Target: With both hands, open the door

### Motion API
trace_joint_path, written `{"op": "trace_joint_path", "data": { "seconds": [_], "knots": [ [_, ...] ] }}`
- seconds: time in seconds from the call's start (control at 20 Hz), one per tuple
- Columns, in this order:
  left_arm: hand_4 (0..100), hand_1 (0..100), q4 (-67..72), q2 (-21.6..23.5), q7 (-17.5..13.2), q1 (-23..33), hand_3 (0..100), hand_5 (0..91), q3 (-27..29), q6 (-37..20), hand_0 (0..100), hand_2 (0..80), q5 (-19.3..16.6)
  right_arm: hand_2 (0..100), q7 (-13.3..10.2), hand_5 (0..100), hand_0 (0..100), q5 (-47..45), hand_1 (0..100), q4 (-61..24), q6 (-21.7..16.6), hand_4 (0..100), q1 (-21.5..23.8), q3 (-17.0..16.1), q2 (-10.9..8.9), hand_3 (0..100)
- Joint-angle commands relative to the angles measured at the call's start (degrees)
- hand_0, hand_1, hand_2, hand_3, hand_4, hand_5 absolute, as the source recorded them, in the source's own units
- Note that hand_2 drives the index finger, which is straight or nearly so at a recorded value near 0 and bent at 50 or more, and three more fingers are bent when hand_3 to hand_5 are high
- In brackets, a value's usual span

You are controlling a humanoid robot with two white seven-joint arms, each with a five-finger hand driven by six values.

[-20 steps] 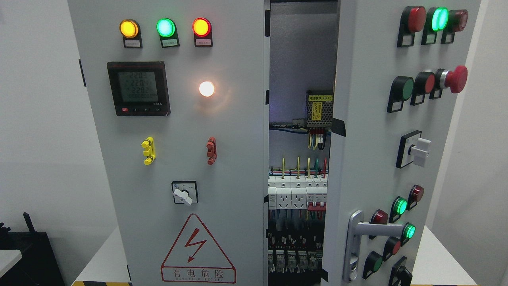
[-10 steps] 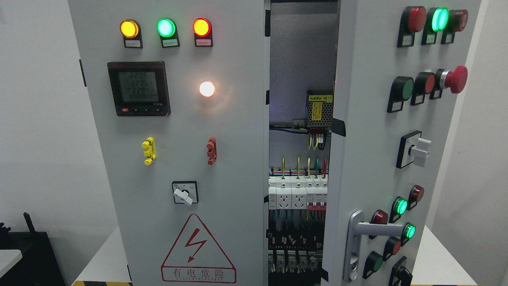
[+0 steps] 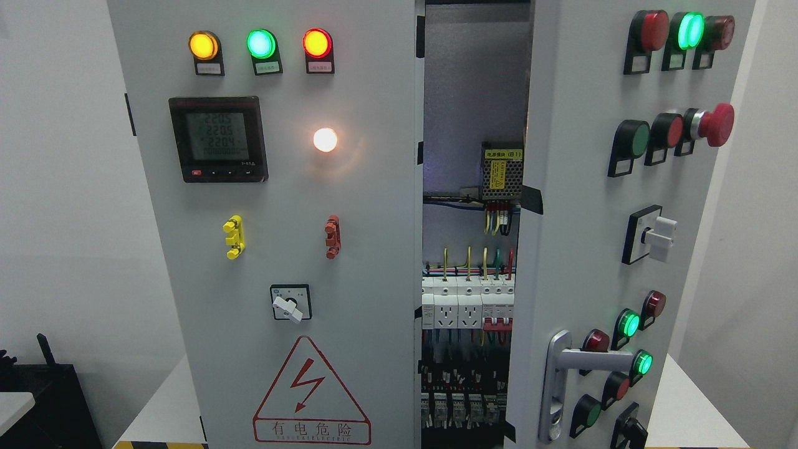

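Neither robot hand shows in the head view, so their state and which is nearer cannot be told. The left cabinet door (image 3: 274,237) stands shut at 9 o'clock. The right cabinet door (image 3: 598,249), at 3 o'clock, hangs ajar, its lever handle (image 3: 564,386) at 5 o'clock, long axis upright, wiring (image 3: 467,287) exposed between.

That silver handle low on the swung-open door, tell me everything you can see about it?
The silver handle looks like brushed metal: a tall narrow backplate with rounded ends and a lever sticking out horizontally to the right. A keyhole sits near the plate's bottom. It is mounted low on the right door, which stands ajar, close beside the red and green buttons. No hand is in view, and nothing touches it.
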Motion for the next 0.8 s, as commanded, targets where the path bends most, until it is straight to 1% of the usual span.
{"op": "trace_joint_path", "data": {
  "seconds": [0.0,0.05,0.2,0.3,0.4,0.5,0.55,0.65,0.7,0.75],
  "knots": [
    [4,0,-27.4,3.6,0.0,5.6,0,0.0,4.0,-3.7,0,0.0,1.0,0,0.0,0,0,0.0,0,0.0,0.0,0,0.0,0.0,0.16,0],
    [4,0,-28.5,4.5,0.0,6.0,0,0.0,4.8,-4.5,0,0.0,2.3,0,0.0,0,0,0.0,0,0.0,0.0,0,0.0,0.0,0.16,0],
    [4,0,-31.9,7.8,-0.1,6.6,0,0.0,9.0,-5.9,0,0.0,8.2,0,0.0,0,0,0.0,0,0.0,0.0,0,0.0,0.0,0.16,0],
    [4,0,-32.4,10.2,-0.2,6.4,0,0.0,12.0,-5.9,0,0.0,12.2,0,0.0,0,0,0.0,0,-0.1,0.0,0,0.0,0.0,0.16,0],
    [4,0,-32.3,13.2,-0.3,5.0,0,0.0,14.9,-5.8,0,0.0,17.0,0,0.0,0,0,0.0,0,0.0,0.0,0,0.0,0.0,0.16,0],
    [4,0,-32.1,14.0,-0.3,-0.4,0,0.0,16.5,-5.0,0,0.0,20.3,0,0.0,0,0,0.0,0,0.0,0.0,0,0.0,0.0,0.16,0],
    [4,0,-32.1,14.4,-0.3,-2.8,0,0.0,17.1,-4.9,0,0.0,20.6,0,0.0,0,0,0.0,0,0.0,0.0,0,0.0,0.0,0.16,0],
    [4,0,-32.2,15.2,-0.4,-5.2,0,0.0,19.1,-3.7,0,0.0,21.3,0,0.0,0,0,0.0,0,-0.1,0.0,0,0.0,0.0,0.16,0],
    [4,0,-32.2,16.0,-0.4,-6.1,0,0.0,19.5,-3.4,0,0.0,22.7,0,0.0,0,0,0.0,0,0.0,0.0,0,0.0,0.0,0.16,0],
    [4,0,-32.1,18.2,-0.4,-6.6,0,0.0,19.6,-3.4,0,0.0,25.2,0,0.0,0,0,0.0,0,0.0,0.0,0,0.0,0.0,0.16,0]
  ]
}}
